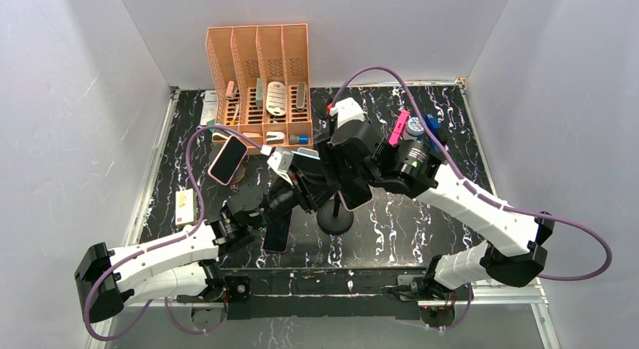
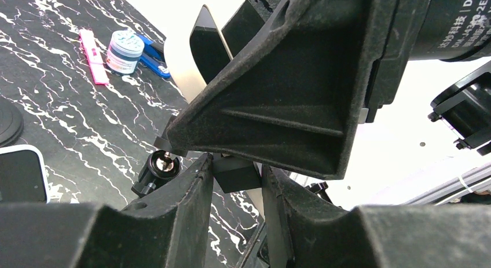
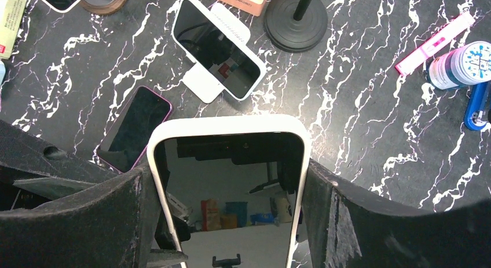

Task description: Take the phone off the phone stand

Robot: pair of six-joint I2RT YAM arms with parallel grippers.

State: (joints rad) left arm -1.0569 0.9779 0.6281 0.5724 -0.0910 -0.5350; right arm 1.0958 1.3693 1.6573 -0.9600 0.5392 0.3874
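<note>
White-cased phone (image 3: 228,193) sits on the phone stand (image 1: 334,213), above the counter (image 3: 359,117). Our right gripper (image 3: 227,181), wide apart, presses its two long edges to pull it off. Our left gripper (image 2: 236,190), nearly closed, pinches the stand's black mount, we think to stop tipping.

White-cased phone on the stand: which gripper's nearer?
Right. The right gripper straddles the white-cased phone, jaws flanking its side edges. The left gripper sits lower, jaws closed on a black block beneath the phone.
</note>
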